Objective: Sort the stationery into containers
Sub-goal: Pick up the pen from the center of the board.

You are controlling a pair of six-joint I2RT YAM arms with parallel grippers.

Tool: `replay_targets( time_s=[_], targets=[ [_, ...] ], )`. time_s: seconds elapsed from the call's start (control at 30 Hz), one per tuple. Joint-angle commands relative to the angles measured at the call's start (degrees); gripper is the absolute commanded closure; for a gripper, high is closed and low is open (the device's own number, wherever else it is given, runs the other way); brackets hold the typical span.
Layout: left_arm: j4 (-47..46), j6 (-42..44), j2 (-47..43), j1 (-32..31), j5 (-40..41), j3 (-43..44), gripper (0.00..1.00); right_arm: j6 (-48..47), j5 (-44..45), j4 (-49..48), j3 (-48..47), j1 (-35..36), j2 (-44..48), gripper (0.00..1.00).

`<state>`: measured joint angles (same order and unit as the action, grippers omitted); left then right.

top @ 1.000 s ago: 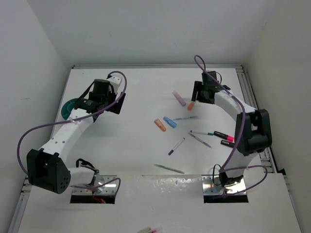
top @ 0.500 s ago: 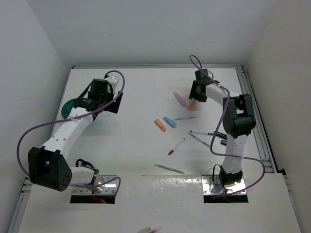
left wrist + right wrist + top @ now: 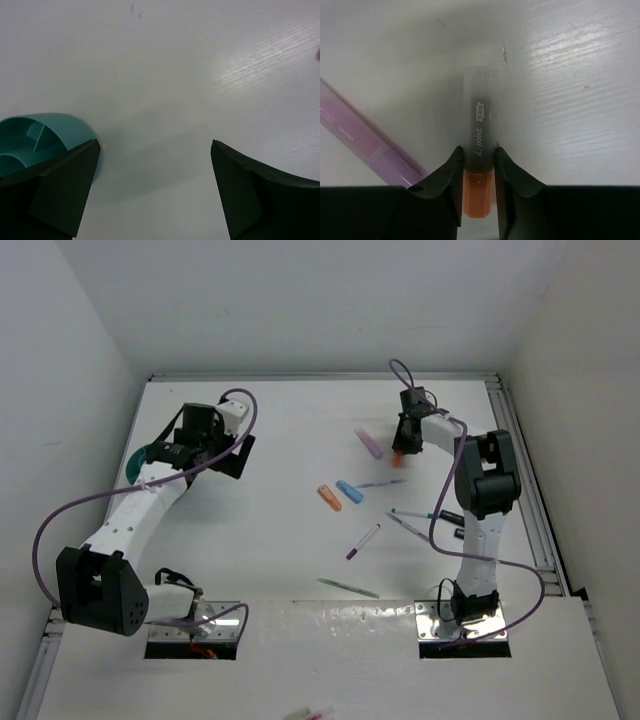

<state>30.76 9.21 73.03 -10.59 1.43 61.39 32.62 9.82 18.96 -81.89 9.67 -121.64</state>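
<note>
Stationery [image 3: 349,491]: scattered across your counter [image 3: 300,440], right of centre.
Teal cup [image 3: 140,462]: far left, well apart from the pens.
Left gripper [image 3: 153,142]: jaws wide apart, empty, beside the cup.
Right gripper [image 3: 477,148]: clamped on your orange highlighter [image 3: 479,192], lilac highlighter [image 3: 360,145] alongside.

Orange highlighter [image 3: 479,150] reads perhaps "L-point", lilac highlighter [image 3: 365,147] "deli"

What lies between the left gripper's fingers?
Only bare table, per the left wrist view: the left gripper stands open, and the teal cup sits outside its finger at the view's left.
</note>
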Motion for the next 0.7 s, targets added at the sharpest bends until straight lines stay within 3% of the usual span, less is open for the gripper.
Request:
replay_targets(
  time_s=[0.0,0.13,0.17,0.27,0.3,0.33,0.5,0.67],
  targets=[
    [-0.4,6.1,-4.1,0.7,-9.8,-0.5,0.0,-1.1,-4.2,-1.3,-0.6,-1.0,0.6,0.83],
    [-1.9,11.0,-8.2,0.8,-14.8,-1.1,0.0,-2.0,-13.0,0.9,0.8,-2.8,6.0,1.0],
    [-2.6,12.7,-9.2,0.8,-16.4,-1.6,0.0,-2.6,-15.4,1.4,1.0,-3.9,8.8,1.0],
    [-1.9,26.2,-14.0,0.0,-28.0,-2.9,0.04,-5.6,-22.8,4.1,1.2,-5.3,13.0,1.0],
    [-0.3,35.2,-15.1,-1.0,-32.5,-3.1,0.06,-6.6,-27.1,5.4,0.7,-5.5,15.4,1.0],
    [0.0,38.6,-17.0,-2.2,-33.0,-3.5,0.08,-7.6,-29.2,6.7,0.3,-5.5,16.4,1.0],
    [2.8,53.6,-17.8,-11.2,-37.8,-1.7,0.1,-7.8,-48.0,14.0,2.3,-2.9,22.5,1.0],
    [5.2,57.9,-10.5,-24.8,-38.0,5.8,0.15,-3.0,-54.6,12.4,8.6,3.6,26.4,1.0]
  ],
)
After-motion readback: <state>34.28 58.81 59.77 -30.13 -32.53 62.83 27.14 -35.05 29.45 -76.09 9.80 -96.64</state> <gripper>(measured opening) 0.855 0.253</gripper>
